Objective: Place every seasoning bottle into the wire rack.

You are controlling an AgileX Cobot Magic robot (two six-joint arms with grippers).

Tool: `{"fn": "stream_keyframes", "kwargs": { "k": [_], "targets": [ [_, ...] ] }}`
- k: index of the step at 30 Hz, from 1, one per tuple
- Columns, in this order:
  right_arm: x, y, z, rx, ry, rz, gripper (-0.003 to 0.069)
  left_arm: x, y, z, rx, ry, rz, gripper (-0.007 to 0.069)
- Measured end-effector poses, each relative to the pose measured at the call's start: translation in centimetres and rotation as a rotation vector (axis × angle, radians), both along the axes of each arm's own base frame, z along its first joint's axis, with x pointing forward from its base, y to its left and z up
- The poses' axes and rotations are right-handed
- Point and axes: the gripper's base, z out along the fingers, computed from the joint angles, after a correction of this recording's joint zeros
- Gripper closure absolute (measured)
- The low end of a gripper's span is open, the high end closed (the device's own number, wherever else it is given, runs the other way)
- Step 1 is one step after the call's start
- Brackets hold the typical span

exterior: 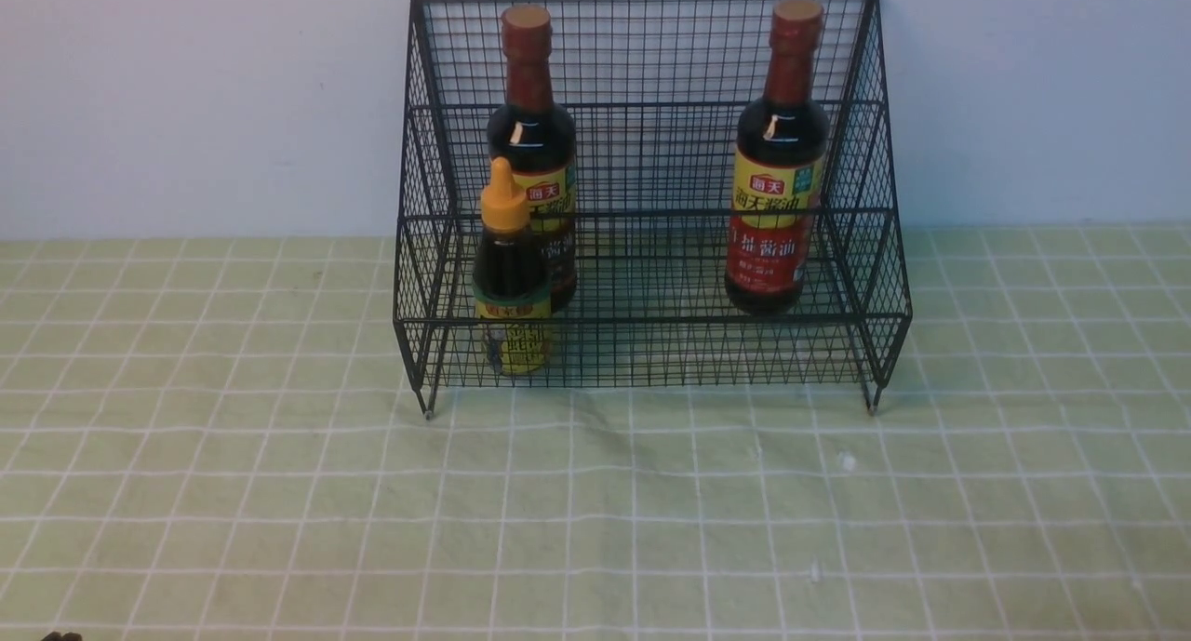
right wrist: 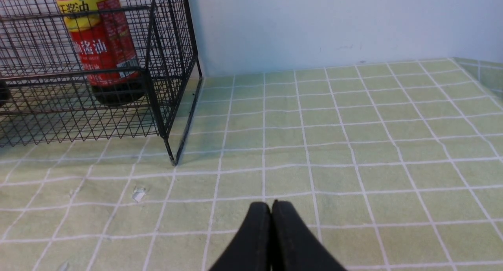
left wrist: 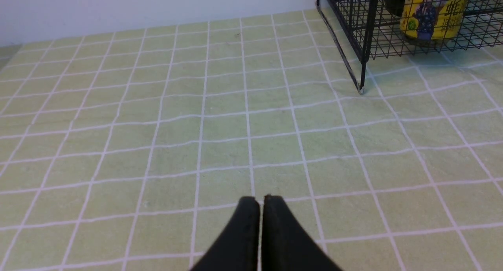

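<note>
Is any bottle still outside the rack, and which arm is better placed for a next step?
None is outside: both tall bottles and the short bottle stand in the rack. Neither arm has an edge: left gripper and right gripper are shut, empty, over bare cloth.

Wire rack [exterior: 651,157]: thin black metal mesh, matt coating. Two tall soy sauce bottles [exterior: 780,157] [exterior: 531,129]: glossy dark bodies with highlights, shiny printed labels, brown-red caps. Short bottle [exterior: 510,278]: smooth orange-yellow plastic nozzle. Desk cloth [exterior: 279,492]: soft matt green fabric, white grid, slightly rippled. Left tool [left wrist: 261,202] and right tool [right wrist: 271,206]: matt black.
</note>
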Motion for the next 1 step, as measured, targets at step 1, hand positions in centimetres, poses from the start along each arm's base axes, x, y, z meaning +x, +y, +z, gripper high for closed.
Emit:
{"fn": "stream_keyframes", "kwargs": {
  "k": [1],
  "targets": [
    [0.0,0.0,0.0,0.0,0.0,0.0,0.0673,0.0,0.0,0.0,0.0,0.0,0.0,0.0631]
  ]
}}
